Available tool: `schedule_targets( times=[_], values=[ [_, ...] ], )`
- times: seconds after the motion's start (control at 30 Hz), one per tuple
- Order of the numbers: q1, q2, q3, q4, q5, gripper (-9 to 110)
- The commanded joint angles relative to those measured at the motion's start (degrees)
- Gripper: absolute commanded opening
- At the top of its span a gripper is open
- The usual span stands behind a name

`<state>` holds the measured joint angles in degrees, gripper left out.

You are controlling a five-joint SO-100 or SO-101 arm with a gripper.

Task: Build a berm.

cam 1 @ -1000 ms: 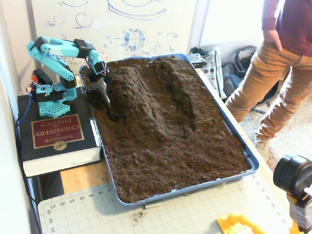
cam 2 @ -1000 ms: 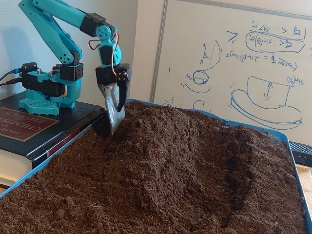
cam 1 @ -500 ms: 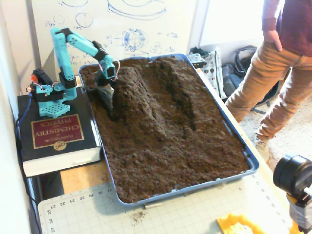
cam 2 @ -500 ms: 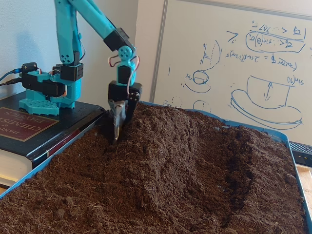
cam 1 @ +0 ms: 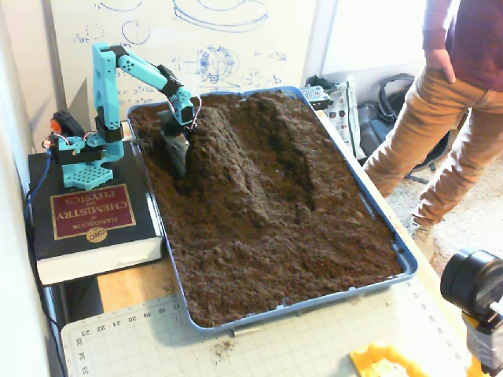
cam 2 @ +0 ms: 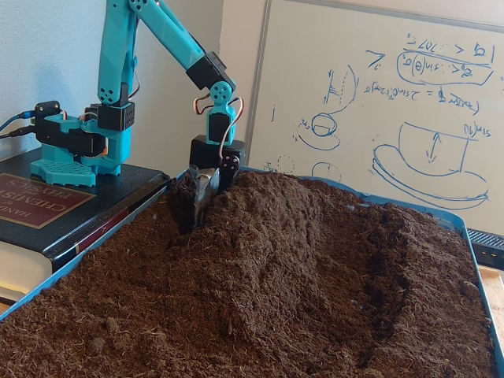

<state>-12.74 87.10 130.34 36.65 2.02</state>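
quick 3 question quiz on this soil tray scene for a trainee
1. True or false: the gripper is pushed into the soil beside the berm.
2. What is the arm's base standing on?
3. The tray is: A red, B blue, C green.

Key: 1 true. 2 a book. 3 B.

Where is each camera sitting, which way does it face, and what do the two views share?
A fixed view: high, at the tray's near end, looking down its length at the berm; whole arm and gripper show.
Another fixed view: low at soil level, facing the whiteboard across the berm; arm and gripper show.
Shared: arm, berm, the book under the base, whiteboard.
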Motion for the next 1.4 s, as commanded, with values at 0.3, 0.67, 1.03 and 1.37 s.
schedule_targets(
  times=[0.3,0.67,1.03,1.37],
  values=[
    [0.1,-2.4,-21.4,-2.0,0.9,0],
    [0.1,-6.2,-26.2,-2.0,1.1,0],
    [0.0,-5.7,-26.0,-2.0,1.2,0],
    [0.3,7.5,-12.5,-1.9,1.1,0]
  ],
)
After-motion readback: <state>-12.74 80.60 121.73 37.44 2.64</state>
